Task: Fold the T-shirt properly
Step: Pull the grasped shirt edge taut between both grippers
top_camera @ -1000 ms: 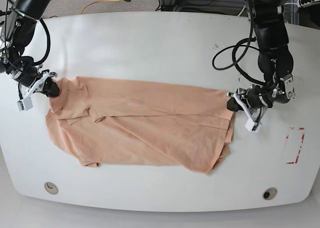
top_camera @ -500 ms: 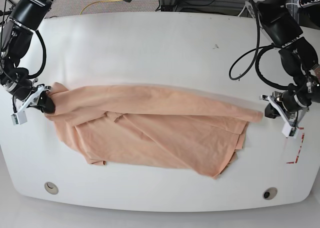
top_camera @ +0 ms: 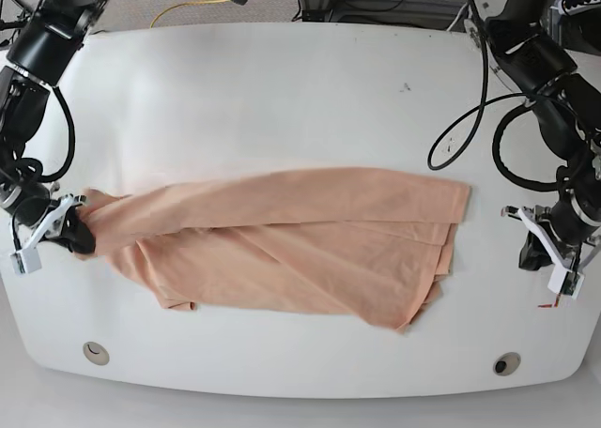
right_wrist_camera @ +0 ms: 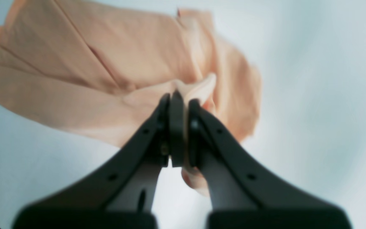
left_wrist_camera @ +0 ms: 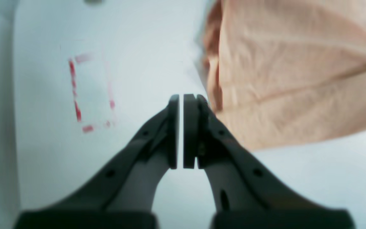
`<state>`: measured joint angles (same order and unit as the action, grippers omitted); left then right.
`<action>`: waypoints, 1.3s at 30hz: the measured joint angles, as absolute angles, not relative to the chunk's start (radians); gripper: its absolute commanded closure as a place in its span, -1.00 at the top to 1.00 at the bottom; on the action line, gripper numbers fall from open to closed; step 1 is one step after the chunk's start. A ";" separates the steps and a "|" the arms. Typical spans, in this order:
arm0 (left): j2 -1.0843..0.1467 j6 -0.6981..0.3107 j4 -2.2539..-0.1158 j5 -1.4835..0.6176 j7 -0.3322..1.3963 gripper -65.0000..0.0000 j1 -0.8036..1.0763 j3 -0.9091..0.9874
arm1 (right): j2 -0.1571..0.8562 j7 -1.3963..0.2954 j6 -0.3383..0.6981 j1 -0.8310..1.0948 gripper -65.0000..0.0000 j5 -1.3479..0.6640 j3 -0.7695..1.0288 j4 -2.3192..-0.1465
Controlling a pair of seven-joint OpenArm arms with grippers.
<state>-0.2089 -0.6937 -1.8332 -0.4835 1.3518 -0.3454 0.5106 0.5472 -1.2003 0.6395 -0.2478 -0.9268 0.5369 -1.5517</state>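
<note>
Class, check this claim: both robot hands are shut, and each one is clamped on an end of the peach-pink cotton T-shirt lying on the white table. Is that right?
Not quite. Both hands are shut, but only the right hand is clamped on the peach-pink cotton T-shirt. The left hand is shut on nothing, apart from the shirt over the bare white table, as the left wrist view shows.

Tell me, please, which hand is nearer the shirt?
Right. The right hand is shut on the shirt's end; the left hand sits shut and empty, apart from its other end.

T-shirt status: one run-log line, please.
T-shirt: one end lifted, partly folded | right gripper: shut on T-shirt corner | left gripper: shut, empty, off cloth
</note>
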 measured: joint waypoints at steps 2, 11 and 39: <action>-0.209 -0.694 -1.832 -0.487 1.346 -1.00 -0.347 0.497 | 0.558 -1.184 0.643 -0.260 -1.00 -0.933 0.536 -1.553; -0.204 -0.576 -1.685 -0.481 1.341 0.18 -0.260 0.476 | 0.552 -1.204 0.644 -0.235 -1.00 -0.924 0.541 -1.552; -0.128 -0.575 -1.240 -0.497 1.073 0.18 -0.216 0.330 | 0.507 -1.205 0.644 -0.170 -1.00 -0.922 0.542 -1.551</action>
<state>-0.1276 -0.5755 -1.2396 -0.4969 1.0733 -0.2161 0.3302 0.5072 -1.2045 0.6437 -0.1696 -0.9218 0.5423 -1.5505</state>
